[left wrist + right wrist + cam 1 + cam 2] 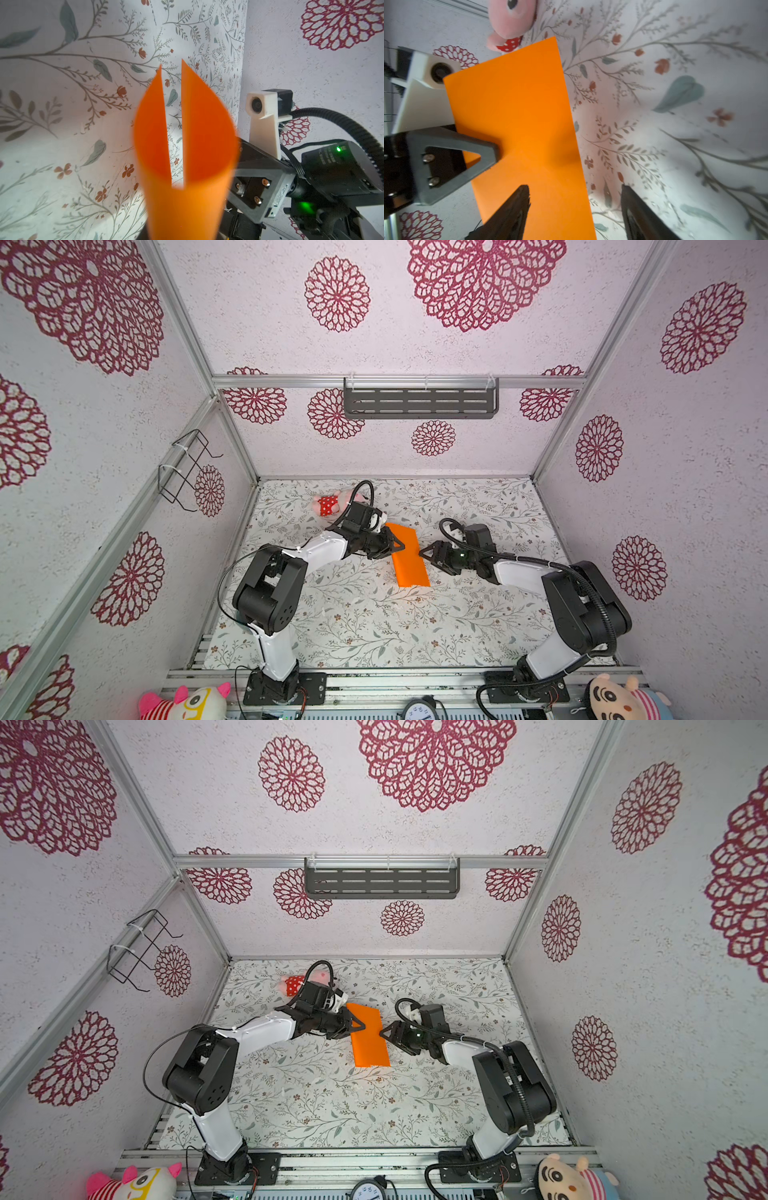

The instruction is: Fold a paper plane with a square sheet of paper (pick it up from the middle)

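I am watching the square sheet of paper [409,560] near the middle of the table [374,626], bent double so that in both top views it is reading as a narrow orange strip; its long axis is running roughly twelve to six, the far end leaning toward eleven. The left gripper [398,546] is reaching in from nine o'clock and pinching the long edge on that side nearer its far end than its near one, jaws closed on the paper; the left wrist view is showing the two halves bowing apart out of that pinch, not pressed flat. The right gripper [424,552] is sitting at three o'clock, just beside the opposite long edge, jaws standing wide apart and holding nothing; in its wrist view one finger [512,212] is overlapping the sheet and the other is lying off it, over the table. So I am judging the right arm to be the one with the short gap to close, heading toward nine. The pink plush toy [328,504] is lying at about eleven o'clock of the sheet, partly hidden behind the left wrist. I am not able to tell whether the sheet's underside is touching the table, nor whether a crease is in it; the paper is hiding the left jaws' contact itself.
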`<state>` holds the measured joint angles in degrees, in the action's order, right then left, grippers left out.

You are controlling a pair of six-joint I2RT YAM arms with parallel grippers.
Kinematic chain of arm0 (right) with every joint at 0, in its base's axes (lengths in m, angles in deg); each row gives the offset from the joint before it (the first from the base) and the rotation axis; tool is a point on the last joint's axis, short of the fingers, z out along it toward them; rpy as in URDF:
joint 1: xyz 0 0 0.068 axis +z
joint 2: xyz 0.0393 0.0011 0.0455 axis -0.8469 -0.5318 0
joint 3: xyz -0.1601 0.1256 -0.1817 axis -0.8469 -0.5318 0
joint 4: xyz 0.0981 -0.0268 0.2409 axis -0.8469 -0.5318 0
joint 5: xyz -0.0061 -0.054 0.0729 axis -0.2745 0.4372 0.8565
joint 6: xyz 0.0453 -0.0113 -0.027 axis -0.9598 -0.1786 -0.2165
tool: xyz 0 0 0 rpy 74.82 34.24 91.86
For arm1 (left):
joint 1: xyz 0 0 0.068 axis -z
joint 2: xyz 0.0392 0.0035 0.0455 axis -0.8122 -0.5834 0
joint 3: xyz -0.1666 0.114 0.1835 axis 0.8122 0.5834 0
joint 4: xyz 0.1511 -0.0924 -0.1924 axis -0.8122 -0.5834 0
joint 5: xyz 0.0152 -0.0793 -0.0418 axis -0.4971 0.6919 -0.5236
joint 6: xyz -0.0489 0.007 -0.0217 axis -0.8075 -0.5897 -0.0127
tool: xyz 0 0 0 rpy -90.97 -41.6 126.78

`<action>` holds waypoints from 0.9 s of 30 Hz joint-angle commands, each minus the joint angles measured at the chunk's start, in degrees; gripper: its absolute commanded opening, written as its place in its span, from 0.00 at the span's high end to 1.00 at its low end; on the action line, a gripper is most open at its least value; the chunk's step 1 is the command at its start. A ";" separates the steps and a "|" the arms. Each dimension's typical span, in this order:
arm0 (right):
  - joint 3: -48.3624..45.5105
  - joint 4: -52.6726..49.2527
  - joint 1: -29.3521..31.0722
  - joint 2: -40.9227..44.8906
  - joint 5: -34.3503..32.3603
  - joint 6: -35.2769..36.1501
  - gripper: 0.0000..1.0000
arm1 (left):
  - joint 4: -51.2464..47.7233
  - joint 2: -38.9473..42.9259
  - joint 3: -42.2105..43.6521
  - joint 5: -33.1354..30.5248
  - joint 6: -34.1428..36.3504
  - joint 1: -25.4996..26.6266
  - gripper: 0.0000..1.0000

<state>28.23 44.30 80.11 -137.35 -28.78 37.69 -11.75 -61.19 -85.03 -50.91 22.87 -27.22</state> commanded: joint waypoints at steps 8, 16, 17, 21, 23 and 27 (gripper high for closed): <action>5.67 7.94 -0.18 -6.37 10.26 0.50 0.27 | 6.21 1.45 2.75 4.97 -0.38 -1.53 0.77; 3.76 7.89 -0.91 -3.70 9.87 0.78 0.56 | 2.18 0.11 2.24 4.21 2.61 -2.36 0.76; 3.52 7.80 -0.97 -3.51 9.71 0.89 0.58 | 2.13 -0.11 2.15 4.28 2.80 -2.37 0.76; 3.23 7.16 -1.05 -2.92 9.09 0.98 0.78 | 0.88 -0.55 1.67 3.96 3.56 -2.43 0.73; 3.41 7.07 -0.99 -2.81 9.19 0.73 0.87 | 0.33 -0.77 1.53 3.53 3.90 -2.44 0.71; 3.28 7.51 -1.04 -2.34 8.02 -1.30 0.95 | -0.45 -1.38 1.27 2.15 3.90 -2.48 0.55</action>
<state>31.29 50.58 79.39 -142.59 -20.19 36.99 -10.90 -61.43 -82.60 -47.78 25.87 -29.36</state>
